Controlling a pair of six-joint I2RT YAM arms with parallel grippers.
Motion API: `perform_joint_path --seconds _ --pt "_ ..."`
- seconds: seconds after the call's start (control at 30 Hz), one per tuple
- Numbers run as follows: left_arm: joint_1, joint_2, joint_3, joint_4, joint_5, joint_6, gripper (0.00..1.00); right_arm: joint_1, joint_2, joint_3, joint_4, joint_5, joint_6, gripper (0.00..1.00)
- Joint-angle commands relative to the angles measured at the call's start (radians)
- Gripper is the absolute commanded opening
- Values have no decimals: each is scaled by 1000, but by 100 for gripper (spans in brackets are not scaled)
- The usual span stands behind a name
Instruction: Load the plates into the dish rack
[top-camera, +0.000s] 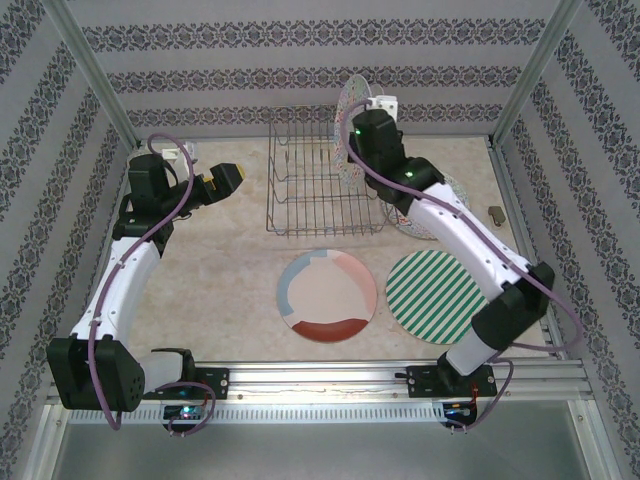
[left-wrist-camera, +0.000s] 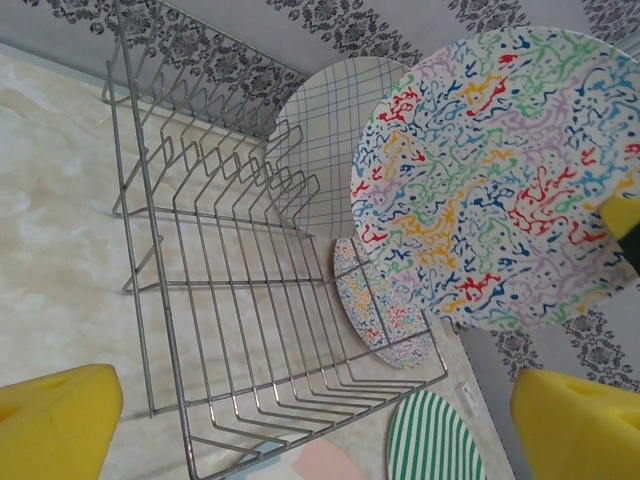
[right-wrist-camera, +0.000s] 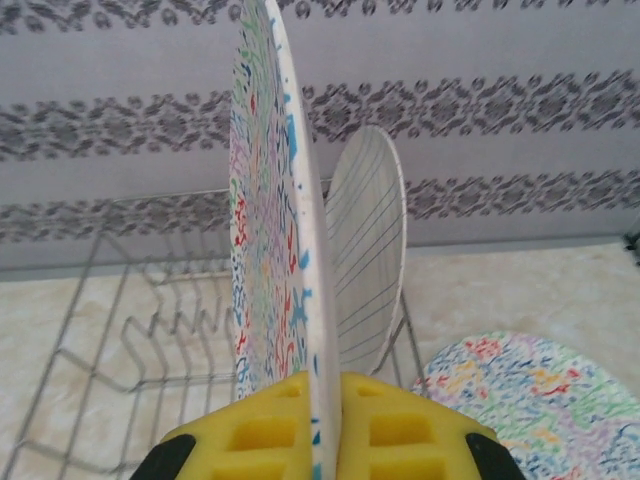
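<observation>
Left arm (top-camera: 120, 275) rises from its near-left base, elbow bent, wrist turned right. The left gripper (top-camera: 226, 179) hangs with yellow jaws spread wide, holding nothing. Right arm (top-camera: 455, 225) reaches far and leftward, the right gripper (right-wrist-camera: 325, 425) clamped on an upright floral plate (right-wrist-camera: 262, 200).

Metal-wire dish rack (top-camera: 318, 190), smooth floral plate (left-wrist-camera: 490, 180) (matt)

Striped plate (left-wrist-camera: 435, 442) partly beyond the bottom edge
</observation>
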Motion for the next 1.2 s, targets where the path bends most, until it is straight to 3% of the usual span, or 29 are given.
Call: perform_joint_path --seconds 0.0,0.4,1.17 --pt "13 8 26 -18 -11 14 100 16 69 111 93 187 -98 0" --pt "13 10 25 -15 -16 15 100 13 319 345 127 286 -243 0" --pt "13 27 15 -32 -55 41 100 -76 502 511 74 107 -148 0"
